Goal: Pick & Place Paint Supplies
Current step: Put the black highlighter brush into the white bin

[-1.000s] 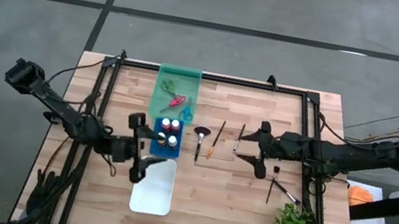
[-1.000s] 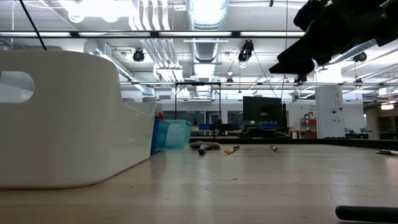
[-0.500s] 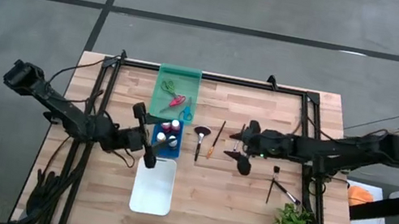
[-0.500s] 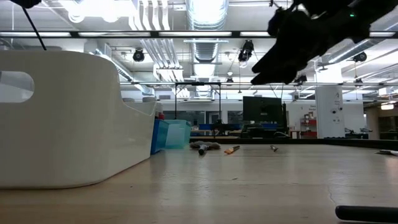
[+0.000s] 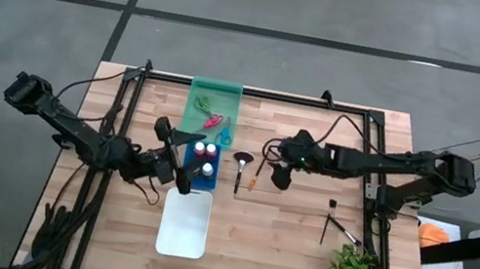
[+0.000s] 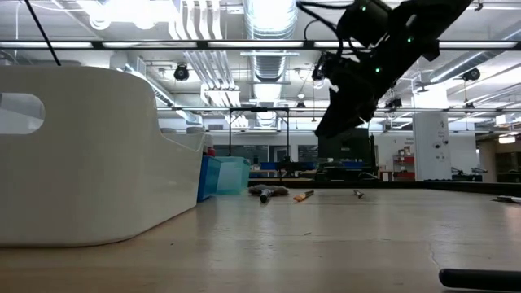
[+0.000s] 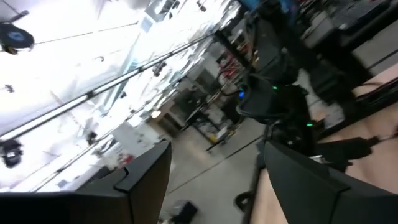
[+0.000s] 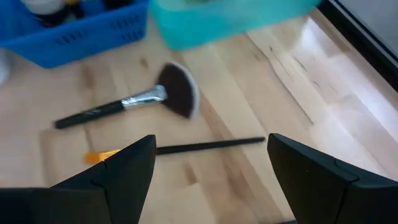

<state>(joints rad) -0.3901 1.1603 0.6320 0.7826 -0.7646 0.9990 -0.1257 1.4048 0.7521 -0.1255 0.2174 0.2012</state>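
No readable writing appears on any item. The fan brush (image 8: 134,101) lies flat on the table (image 5: 298,254) beside a thin brush (image 8: 211,145), near the blue tray (image 5: 201,178) of paint bottles (image 5: 203,159). The right gripper (image 5: 276,165) hovers above these brushes, fingers spread wide, holding nothing. The left gripper (image 5: 173,156) sits beside the blue tray, fingers apart, empty.

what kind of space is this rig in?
Likely a robotics lab or workshop: exposed ceiling ducts, monitors and equipment racks behind the wooden table, bare concrete floor around it.
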